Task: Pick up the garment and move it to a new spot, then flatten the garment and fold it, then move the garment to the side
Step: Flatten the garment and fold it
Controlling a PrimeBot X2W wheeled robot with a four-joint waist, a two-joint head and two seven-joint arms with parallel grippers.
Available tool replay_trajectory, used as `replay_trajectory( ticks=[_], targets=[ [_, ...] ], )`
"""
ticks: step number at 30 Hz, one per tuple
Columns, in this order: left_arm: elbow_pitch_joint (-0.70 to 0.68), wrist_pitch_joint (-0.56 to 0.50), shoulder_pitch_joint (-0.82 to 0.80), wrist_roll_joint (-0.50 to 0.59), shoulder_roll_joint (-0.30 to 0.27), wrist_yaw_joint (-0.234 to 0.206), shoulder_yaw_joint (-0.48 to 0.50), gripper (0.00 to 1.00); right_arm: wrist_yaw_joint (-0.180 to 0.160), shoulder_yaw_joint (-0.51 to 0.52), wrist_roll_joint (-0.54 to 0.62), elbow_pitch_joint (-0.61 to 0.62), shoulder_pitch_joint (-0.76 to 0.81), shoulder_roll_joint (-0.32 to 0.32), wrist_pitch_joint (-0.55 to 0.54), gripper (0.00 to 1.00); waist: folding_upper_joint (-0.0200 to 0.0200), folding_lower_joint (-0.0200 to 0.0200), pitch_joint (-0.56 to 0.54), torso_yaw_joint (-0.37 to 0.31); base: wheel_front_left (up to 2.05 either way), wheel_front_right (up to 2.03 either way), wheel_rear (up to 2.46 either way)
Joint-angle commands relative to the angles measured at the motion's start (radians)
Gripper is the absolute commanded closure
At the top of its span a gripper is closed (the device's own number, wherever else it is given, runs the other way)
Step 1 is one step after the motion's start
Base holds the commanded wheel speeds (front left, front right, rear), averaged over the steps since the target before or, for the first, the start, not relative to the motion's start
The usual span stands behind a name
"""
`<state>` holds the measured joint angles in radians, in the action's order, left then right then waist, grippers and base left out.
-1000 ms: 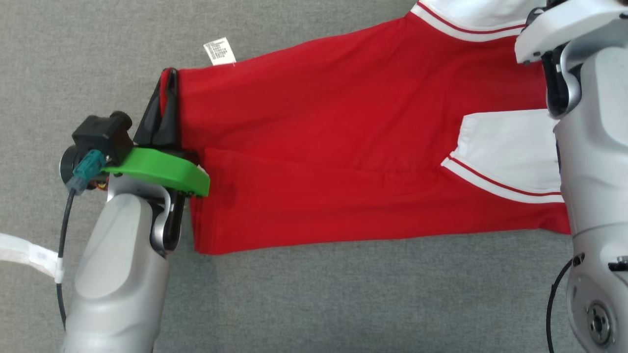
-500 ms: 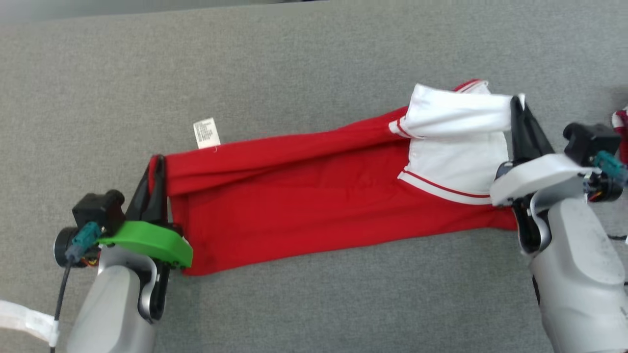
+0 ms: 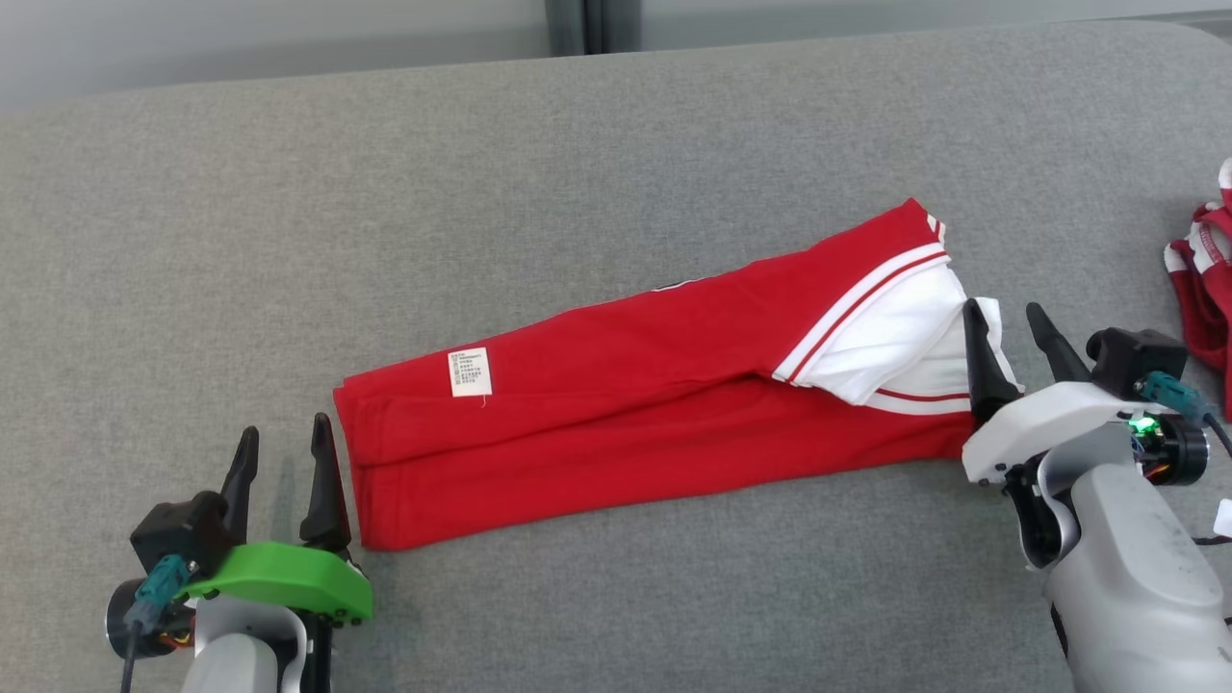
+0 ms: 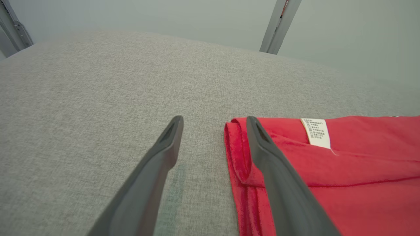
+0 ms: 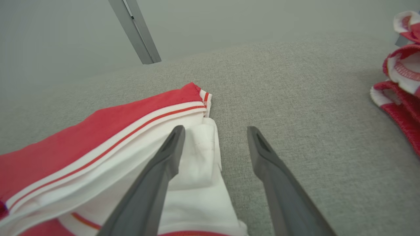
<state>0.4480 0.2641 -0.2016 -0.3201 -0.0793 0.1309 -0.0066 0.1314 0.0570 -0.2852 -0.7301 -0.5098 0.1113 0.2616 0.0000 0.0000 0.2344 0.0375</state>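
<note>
head view: we see the garment (image 3: 626, 423), red with white striped panels, lying folded into a long band on the grey padded surface (image 3: 577, 192). it slants from lower left up to the right, and a white label (image 3: 470, 372) sits on top near its left end. the left gripper (image 3: 285, 424) stands just beside that left end, fingers spread and empty. the right gripper (image 3: 1003, 308) sits at the white right end, fingers likewise apart, the inner one in front of the white cloth's edge. a second red-and-white bundle (image 3: 1203, 279) lies at the right edge of the view, apart from the garment.

left wrist view: we look along two parted fingers (image 4: 157, 164). one is over bare grey surface, the other crosses the garment's folded red edge, with the label just beyond. whether it touches the cloth we cannot tell.

right wrist view: the fingers (image 5: 279, 183) stand wide, one over the white panel, one over bare surface. the bundle lies well off to the right.
</note>
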Motion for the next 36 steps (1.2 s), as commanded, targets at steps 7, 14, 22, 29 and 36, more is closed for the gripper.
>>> replay_trajectory(
  ticks=[7,14,22,29,36],
  targets=[
    [-0.061,0.000,0.026,0.024,0.027,-0.001,0.012,0.00,-0.002,0.016,0.034,-0.012,-0.096,0.020,0.004,0.00,0.0000,0.0000,0.004,0.046,0.00,0.00,0.00],
    [-0.073,0.000,0.004,-0.009,0.026,-0.001,-0.043,0.00,-0.002,0.047,0.122,-0.214,-0.133,0.020,-0.047,0.00,0.0000,0.0000,-0.001,0.087,0.00,0.00,0.00],
    [-0.069,0.000,0.021,-0.019,0.027,-0.001,-0.051,0.00,-0.002,0.021,0.074,-0.395,-0.074,-0.005,-0.114,1.00,0.0000,0.0000,-0.011,0.087,0.00,0.00,0.00],
    [-0.062,0.000,0.049,-0.005,0.027,-0.001,-0.065,0.00,-0.003,0.083,0.050,-0.349,-0.081,0.061,-0.006,1.00,0.0000,0.0000,-0.049,0.039,0.00,0.00,0.00],
    [-0.055,0.000,0.079,-0.018,0.027,-0.001,-0.081,0.00,-0.002,0.142,0.071,-0.159,-0.008,0.068,0.003,1.00,0.0000,0.0000,-0.094,-0.040,0.00,0.00,0.00]
  ],
)
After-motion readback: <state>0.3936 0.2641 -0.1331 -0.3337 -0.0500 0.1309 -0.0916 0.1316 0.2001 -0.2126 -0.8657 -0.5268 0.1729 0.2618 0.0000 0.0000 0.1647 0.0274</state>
